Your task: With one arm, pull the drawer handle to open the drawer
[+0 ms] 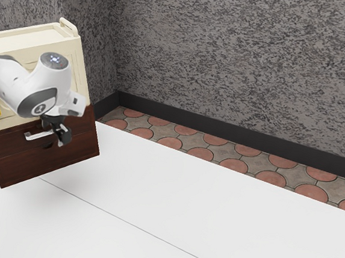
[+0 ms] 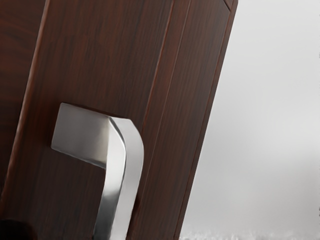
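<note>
The mottled grey wall rose beyond my gripper, and the white surface spread out below it. A cream cabinet sat above the level of my gripper, on a dark wooden unit just beside it. My arm came in from the exterior view's left, bent at the thick white wrist, and hung its hand low in front of the wood. I could not tell whether my gripper was open or closed, or whether it touched anything. The curved metal handle, mounted on the dark drawer front, lay right by my gripper.
</note>
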`<state>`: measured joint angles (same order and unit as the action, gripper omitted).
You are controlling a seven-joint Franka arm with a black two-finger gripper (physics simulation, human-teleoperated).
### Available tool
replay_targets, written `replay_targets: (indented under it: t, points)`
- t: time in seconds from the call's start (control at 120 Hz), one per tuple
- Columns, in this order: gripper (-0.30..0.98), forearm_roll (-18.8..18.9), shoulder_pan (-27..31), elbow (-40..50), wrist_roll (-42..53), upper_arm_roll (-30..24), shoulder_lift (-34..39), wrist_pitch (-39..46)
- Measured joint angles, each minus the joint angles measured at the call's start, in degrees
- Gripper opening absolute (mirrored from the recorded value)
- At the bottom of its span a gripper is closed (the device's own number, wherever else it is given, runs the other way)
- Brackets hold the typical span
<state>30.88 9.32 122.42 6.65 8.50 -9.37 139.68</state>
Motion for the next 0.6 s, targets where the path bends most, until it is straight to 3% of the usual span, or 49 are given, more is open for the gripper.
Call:
replay_targets:
  t: [0.6]
  points:
    - [0.69,0.1,-0.2,2.5,-0.8,-0.4,0.4,0.6]
